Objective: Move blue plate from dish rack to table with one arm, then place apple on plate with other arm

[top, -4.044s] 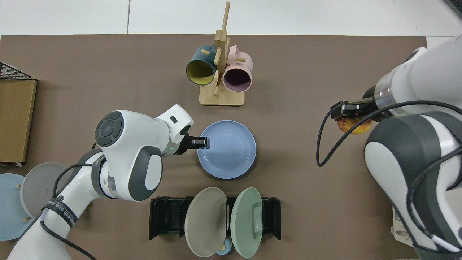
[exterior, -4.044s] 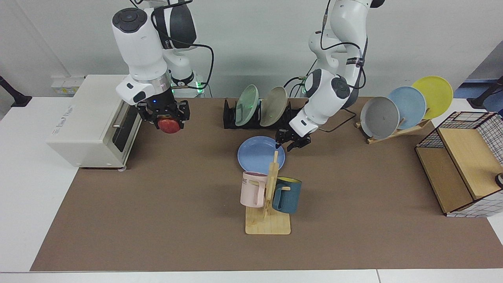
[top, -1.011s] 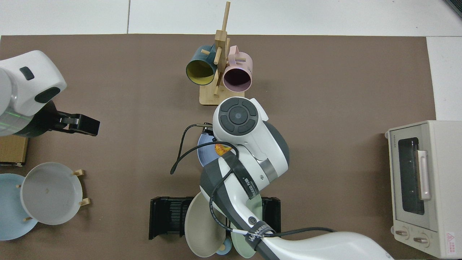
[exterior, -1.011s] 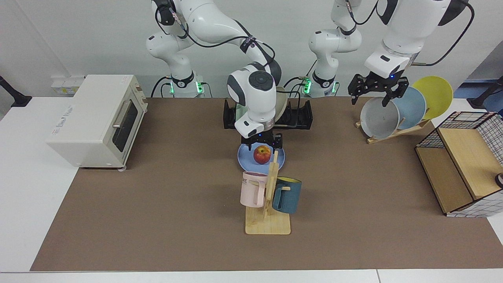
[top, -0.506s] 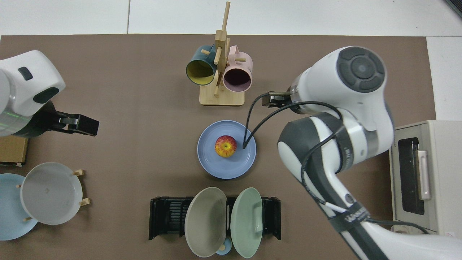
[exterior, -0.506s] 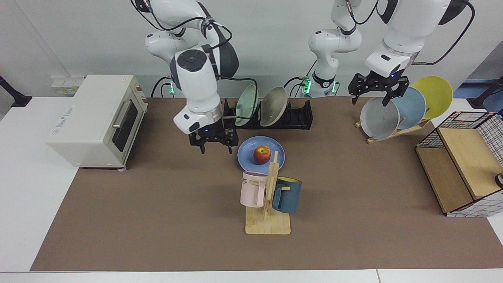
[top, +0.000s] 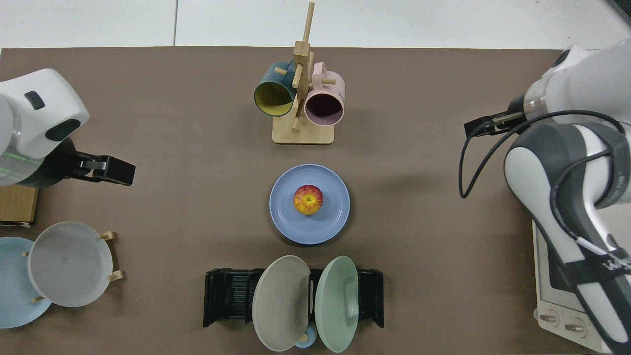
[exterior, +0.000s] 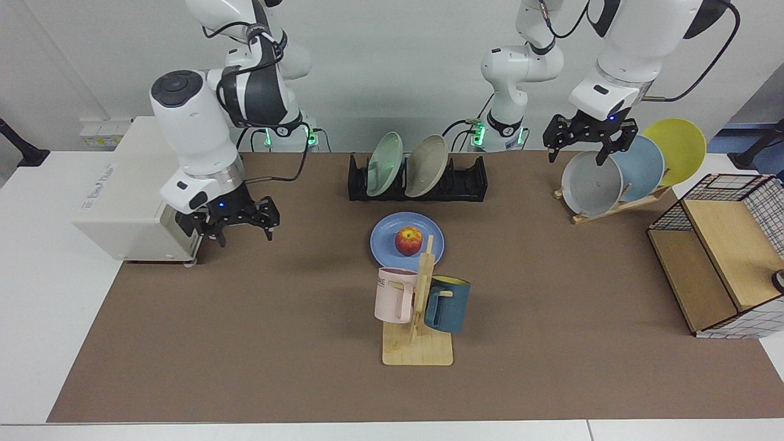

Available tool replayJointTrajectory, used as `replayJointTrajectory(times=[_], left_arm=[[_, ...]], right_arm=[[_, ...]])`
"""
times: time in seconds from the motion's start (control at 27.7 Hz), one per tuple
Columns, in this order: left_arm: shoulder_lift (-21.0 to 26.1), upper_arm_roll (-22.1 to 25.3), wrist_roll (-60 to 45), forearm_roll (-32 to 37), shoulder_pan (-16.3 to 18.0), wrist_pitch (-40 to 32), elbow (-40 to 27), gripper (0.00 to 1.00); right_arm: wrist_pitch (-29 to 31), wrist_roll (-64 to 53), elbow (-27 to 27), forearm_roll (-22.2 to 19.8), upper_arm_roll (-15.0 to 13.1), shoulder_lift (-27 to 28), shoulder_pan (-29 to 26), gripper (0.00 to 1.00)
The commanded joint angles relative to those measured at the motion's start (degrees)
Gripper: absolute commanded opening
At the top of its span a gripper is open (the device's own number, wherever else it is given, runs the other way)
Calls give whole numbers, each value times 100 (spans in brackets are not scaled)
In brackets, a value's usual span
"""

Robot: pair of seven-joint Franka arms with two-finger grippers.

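The blue plate (exterior: 384,237) (top: 288,219) lies flat on the table's brown mat (exterior: 245,343) (top: 172,108), just in front of the black dish rack (exterior: 468,180) (top: 227,296). The red apple (exterior: 408,241) (top: 308,199) rests at the plate's middle, free of any gripper. My right gripper (exterior: 243,233) (top: 480,127) hovers open and empty beside the toaster oven, well away from the plate. My left gripper (exterior: 585,150) (top: 114,171) waits open and empty above the grey plate in the wooden rack.
A toaster oven (exterior: 135,184) (top: 562,296) stands by the right arm. A mug tree (exterior: 419,306) (top: 301,88) with a pink and a teal mug stands close in front of the plate. The dish rack holds a green and a beige plate. A wire-sided wooden box (exterior: 723,245) stands beyond the wooden plate rack (exterior: 612,205).
The right arm has drawn back from the plate to the toaster oven, gripper open and empty. The apple stays on the plate. The left arm has risen from beside the blue plate to above the grey plate.
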Motion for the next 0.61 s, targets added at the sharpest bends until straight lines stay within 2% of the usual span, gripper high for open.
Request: replayJointTrajectory(times=[0.0, 0.33, 0.58], left_arm=[[-134, 18, 23, -72, -1, 89, -147, 100], [-134, 26, 40, -81, -1, 98, -164, 100], [-134, 26, 49, -81, 16, 106, -164, 100]], right_arm=[[-16, -583, -340, -131, 105, -358, -360, 100], [-359, -839, -340, -148, 105, -692, -615, 100], [-456, -515, -612, -139, 113, -1122, -633, 100]])
